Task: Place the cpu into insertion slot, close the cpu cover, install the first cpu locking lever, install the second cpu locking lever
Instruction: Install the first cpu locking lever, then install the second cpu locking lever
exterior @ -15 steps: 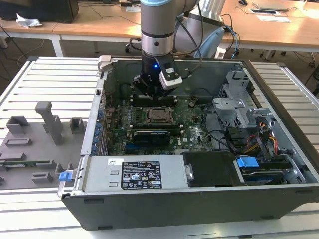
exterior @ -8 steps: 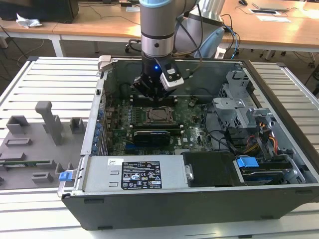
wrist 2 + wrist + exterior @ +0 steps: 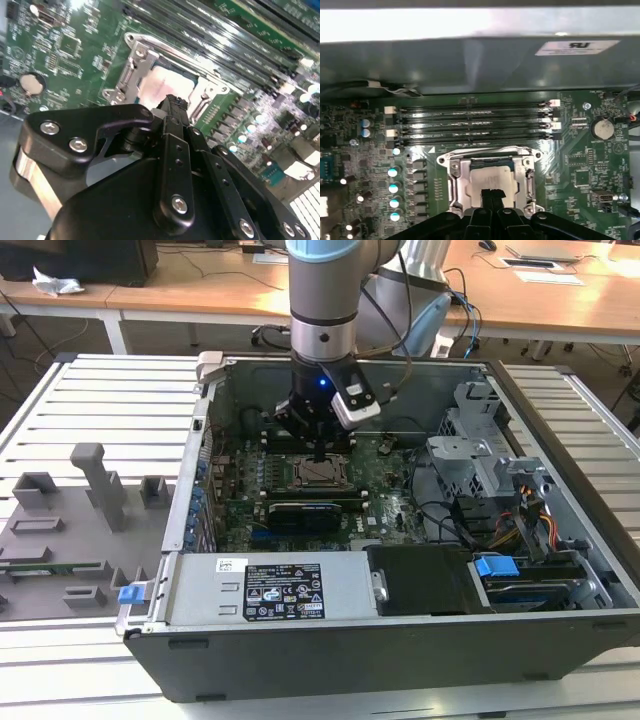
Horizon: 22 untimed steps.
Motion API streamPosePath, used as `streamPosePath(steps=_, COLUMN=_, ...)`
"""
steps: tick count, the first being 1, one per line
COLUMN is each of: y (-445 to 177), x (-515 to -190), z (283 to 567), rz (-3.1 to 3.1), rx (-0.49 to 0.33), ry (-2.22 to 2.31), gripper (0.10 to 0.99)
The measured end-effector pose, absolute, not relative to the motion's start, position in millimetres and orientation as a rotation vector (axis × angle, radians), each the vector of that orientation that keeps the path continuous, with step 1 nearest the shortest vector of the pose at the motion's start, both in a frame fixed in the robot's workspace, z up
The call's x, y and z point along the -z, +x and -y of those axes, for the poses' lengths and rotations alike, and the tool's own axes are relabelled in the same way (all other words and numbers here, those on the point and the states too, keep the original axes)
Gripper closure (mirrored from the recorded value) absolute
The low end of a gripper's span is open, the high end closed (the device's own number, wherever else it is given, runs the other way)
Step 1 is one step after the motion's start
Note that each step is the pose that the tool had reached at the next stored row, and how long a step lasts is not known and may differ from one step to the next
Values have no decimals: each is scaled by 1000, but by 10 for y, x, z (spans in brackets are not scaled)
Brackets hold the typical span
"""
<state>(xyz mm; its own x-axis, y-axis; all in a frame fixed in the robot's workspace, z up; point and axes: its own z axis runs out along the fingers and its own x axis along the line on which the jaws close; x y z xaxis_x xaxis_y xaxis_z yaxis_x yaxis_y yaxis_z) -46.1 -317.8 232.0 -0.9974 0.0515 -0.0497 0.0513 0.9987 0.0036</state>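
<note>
On the slatted metal table [image 3: 90, 400], near the exterior view's left edge, lies a grey foam tray [image 3: 60, 540] with cut-out recesses and upright grey blocks. Just beside it toward the exterior view's right stands the open computer case [image 3: 200, 530], lying on its side. Inside it sit the green motherboard [image 3: 240, 505], a silvery power supply [image 3: 270, 590] along the near edge, a black shroud [image 3: 420, 580] beside that, and metal drive cages [image 3: 480, 460] with coloured cables at the exterior view's right end.

Near the middle of the motherboard is the insertion slot [image 3: 451, 190], with the cpu [image 3: 492, 177] lying flat in it, silvery top up. The cpu cover [image 3: 462, 172] is down over it, its frame ringing the chip. Four long memory slots [image 3: 475, 120] run along one side of the socket, and a coin cell [image 3: 601, 129] sits toward the board's corner.

The gripper [image 3: 318, 452] hangs straight above the socket, its black fingers [image 3: 492, 197] drawn together with no gap showing and nothing between them, tips over the cpu's top; whether they touch it cannot be told.
</note>
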Motion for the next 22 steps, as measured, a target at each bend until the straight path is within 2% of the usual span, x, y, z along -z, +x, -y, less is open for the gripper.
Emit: streamPosePath(steps=22, y=-447, x=-2387, z=3194, rz=-3091, rx=8, ry=74, gripper=980)
